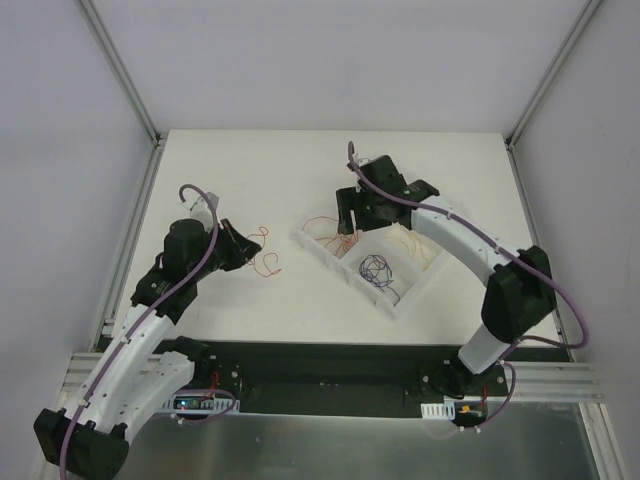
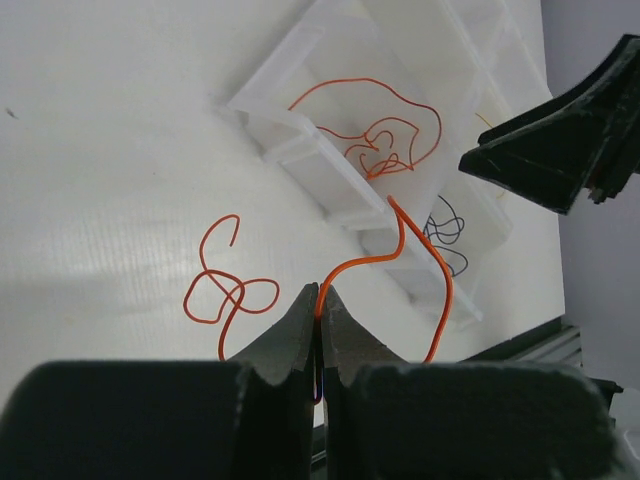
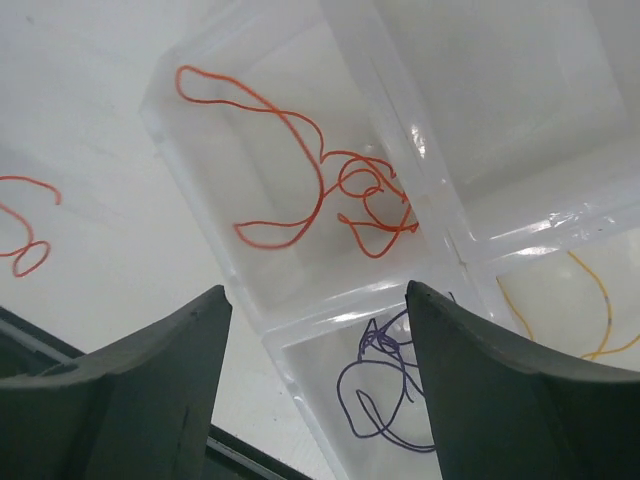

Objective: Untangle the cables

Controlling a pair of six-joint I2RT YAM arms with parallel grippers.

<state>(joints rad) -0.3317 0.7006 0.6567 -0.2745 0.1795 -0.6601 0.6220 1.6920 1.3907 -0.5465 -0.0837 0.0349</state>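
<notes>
Top external view, taken from above. Shows the left gripper raised over the white table, well left of the clear divided tray. Confirmed from the left wrist: jaws pressed together, pinching a red-orange wire, arched up and over to the right. Held off the surface, with a loose end of the same wire hanging curled just left of the fingertips. Reads as one strand drawn free and waiting for a compartment.

Further right, finds the tray sorted by colour: a looped red wire in the far-left cell, a dark purple-blue wire in the near cell, a thin yellow wire in the right cell. Suggests sorting well along, with one red strand outside the tray.

Over the tray, places the right gripper with jaws wide apart and nothing between them, above the wall dividing the red and purple cells. Looks poised over the cells, not gripping.

Underneath, a plain matte white top, good contrast for such thin wires, with some glare on the tray plastic. Around it, white wall panels, aluminium posts at the corners, and a black base rail along the near edge
</notes>
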